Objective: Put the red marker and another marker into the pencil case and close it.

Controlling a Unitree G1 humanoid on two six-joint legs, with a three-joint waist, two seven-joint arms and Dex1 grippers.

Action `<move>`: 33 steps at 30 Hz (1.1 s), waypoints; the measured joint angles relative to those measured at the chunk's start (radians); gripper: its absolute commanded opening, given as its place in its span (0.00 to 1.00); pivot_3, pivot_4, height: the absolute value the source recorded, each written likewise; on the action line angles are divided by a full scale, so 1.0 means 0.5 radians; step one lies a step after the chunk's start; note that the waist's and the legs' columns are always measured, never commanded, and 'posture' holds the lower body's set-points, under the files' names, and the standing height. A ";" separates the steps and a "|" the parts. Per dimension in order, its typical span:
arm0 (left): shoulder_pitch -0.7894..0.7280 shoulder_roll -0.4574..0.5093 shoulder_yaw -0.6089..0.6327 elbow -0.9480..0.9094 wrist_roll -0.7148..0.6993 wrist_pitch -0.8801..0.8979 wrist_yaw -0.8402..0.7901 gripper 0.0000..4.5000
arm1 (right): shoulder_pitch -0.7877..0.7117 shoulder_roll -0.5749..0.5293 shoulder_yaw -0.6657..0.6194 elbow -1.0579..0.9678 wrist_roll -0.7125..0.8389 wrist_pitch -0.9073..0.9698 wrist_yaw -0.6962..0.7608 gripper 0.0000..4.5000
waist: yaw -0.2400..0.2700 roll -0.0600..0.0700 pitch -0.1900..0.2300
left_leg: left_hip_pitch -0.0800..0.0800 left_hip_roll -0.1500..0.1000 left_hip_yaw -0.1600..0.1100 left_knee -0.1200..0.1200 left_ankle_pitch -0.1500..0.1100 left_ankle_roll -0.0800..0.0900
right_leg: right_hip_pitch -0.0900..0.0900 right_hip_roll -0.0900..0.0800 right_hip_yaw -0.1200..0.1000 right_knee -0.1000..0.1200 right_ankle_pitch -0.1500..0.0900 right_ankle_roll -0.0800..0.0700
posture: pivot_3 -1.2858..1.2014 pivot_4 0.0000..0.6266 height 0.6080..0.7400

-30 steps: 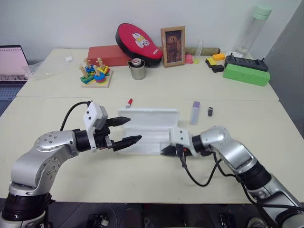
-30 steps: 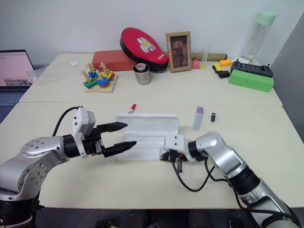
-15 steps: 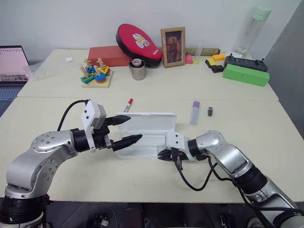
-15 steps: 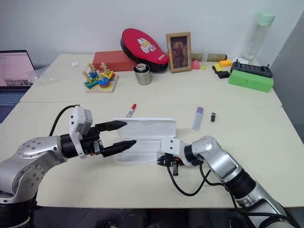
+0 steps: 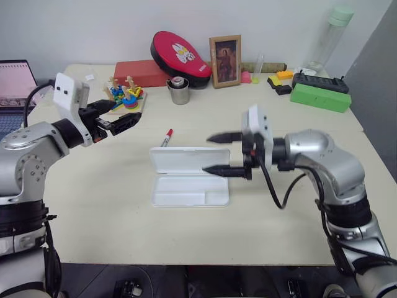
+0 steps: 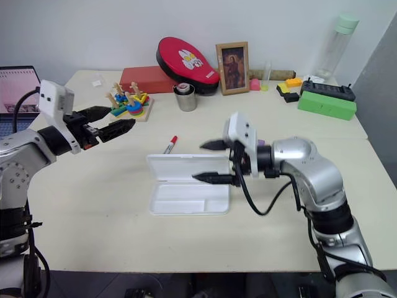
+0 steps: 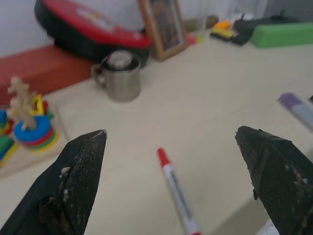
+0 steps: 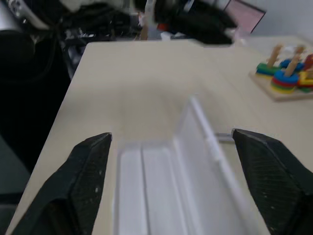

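- Two grippers hang above the table, empty: left gripper and right gripper, fingers spread wide.
- Pencil case lies open mid-table.
- Red marker sits at its eleven o'clock.
- Purple marker lies on the table, apart.

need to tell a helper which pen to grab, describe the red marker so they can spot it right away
Start at the open white pencil case in the middle of the near table. Just behind its far left corner lies the red marker, flat on the tabletop outside the case. It is a slim white-barrelled pen with a red cap, far thinner than the stubby purple marker lying off to the right.
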 measured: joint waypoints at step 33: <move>-0.447 -0.454 -0.576 1.233 0.861 -0.609 -0.273 0.23 | -0.089 0.086 -0.037 0.149 0.029 -0.115 -0.387 1.00 | -0.001 0.000 0.000 | -0.004 0.000 0.000 0.000 0.000 0.000 | -0.003 0.000 -0.001 0.002 0.002 -0.004 | 0.52 0.24 1.00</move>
